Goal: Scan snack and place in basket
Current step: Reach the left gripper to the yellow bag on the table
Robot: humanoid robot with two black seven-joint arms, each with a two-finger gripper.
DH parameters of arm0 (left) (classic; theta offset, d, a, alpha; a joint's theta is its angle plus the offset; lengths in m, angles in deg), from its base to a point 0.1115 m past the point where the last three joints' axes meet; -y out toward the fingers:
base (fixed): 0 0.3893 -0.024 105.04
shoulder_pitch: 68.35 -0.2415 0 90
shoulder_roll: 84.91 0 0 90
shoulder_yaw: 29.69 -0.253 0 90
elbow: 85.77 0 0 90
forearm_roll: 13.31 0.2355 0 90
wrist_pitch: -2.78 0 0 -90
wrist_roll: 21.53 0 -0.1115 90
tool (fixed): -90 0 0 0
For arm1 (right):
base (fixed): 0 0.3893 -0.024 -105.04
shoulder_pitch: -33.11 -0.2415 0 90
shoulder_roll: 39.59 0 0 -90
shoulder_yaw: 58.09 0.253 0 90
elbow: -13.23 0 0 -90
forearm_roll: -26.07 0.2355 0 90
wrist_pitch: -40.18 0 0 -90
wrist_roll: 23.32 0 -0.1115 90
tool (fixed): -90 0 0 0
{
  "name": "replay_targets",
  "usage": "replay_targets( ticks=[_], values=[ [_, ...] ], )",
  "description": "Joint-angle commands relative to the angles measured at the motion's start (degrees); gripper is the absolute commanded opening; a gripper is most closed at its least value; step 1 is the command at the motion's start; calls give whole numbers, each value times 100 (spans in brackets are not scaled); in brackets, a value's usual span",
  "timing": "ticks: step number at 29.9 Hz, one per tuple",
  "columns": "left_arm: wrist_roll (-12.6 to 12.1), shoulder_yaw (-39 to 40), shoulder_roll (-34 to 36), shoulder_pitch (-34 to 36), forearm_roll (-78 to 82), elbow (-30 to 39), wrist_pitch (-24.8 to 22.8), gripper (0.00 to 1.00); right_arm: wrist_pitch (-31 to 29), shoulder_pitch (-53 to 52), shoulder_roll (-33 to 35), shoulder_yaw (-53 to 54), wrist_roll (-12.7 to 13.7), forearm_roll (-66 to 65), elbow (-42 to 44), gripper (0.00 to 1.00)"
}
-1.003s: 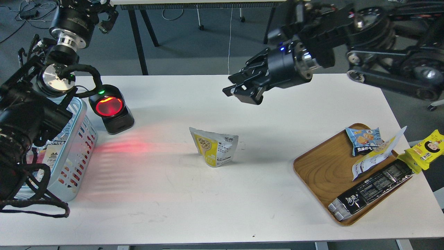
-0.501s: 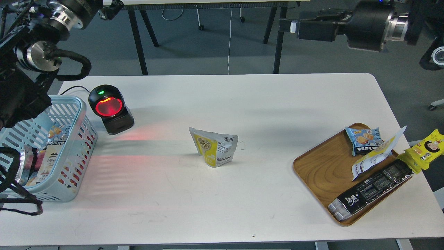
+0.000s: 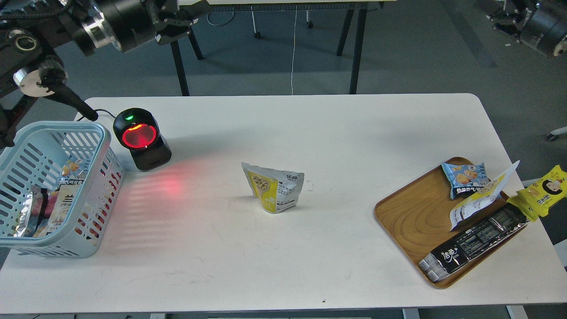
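The snack (image 3: 274, 188), a small silvery-white pouch with a yellow panel of round nuts, stands upright and alone in the middle of the white table. The light blue basket (image 3: 105, 133) sits at the table's left edge and holds several packets. My left gripper (image 3: 188, 15) is high at the top left, beyond the table's far edge and far from the snack. It is dark, and its fingers cannot be told apart. My right gripper (image 3: 505, 17) is at the top right corner, partly cut off by the frame, and its state is unclear. Neither holds anything I can see.
A black barcode scanner (image 3: 141, 138) with a glowing red window stands right of the basket and casts red light on the table. A wooden tray (image 3: 412, 217) at the right holds a light-blue packet (image 3: 465, 177), a white-and-yellow pouch (image 3: 480, 199) and a long black pack (image 3: 474, 241). A yellow packet (image 3: 542, 190) lies off its edge.
My right arm has pulled back from above the snack, up to the top right corner. My left arm has lifted off the basket and swung up and right. The snack has not moved.
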Motion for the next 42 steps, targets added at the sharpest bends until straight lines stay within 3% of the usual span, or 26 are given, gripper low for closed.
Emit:
replay_targets(
  ticks=[1, 7, 12, 16, 24, 26, 34, 36, 42],
  values=[
    [21, 8, 89, -92, 976, 564, 1, 99, -271, 239, -164, 6, -1, 1000, 513, 99],
    [39, -1, 168, -109, 2593, 1767, 1, 99, -737, 713, -648, 32, -1, 2635, 1462, 99],
    [47, -264, 124, -180, 4051, 2489, 1, 97, -913, 995, -894, 32, -1, 3647, 1683, 99],
    [82, -484, 10, -258, 5352, 2481, 1, 95, -913, 1144, -1026, 154, -1, 3789, 1657, 99],
    [460, -1240, -403, -443, 8139, 2411, 1, 92, -931, 1523, -1026, 551, -1, 3807, 1595, 99],
    [548, -1363, -465, -513, 8535, 2306, 1, 91, -931, 1523, -1026, 551, -1, 3807, 1604, 99],
    [522, -1364, -1045, -593, 8565, 1875, 1, 87, -940, 1514, -1035, 586, -1, 3807, 1595, 99],
    [531, -1364, -1159, -593, 8565, 1778, 1, 81, -940, 1514, -1035, 629, -1, 3798, 1595, 99],
    [575, -1381, -1203, -593, 8565, 1646, 1, 41, -940, 1496, -1035, 656, -1, 3798, 1595, 99]
  ],
)
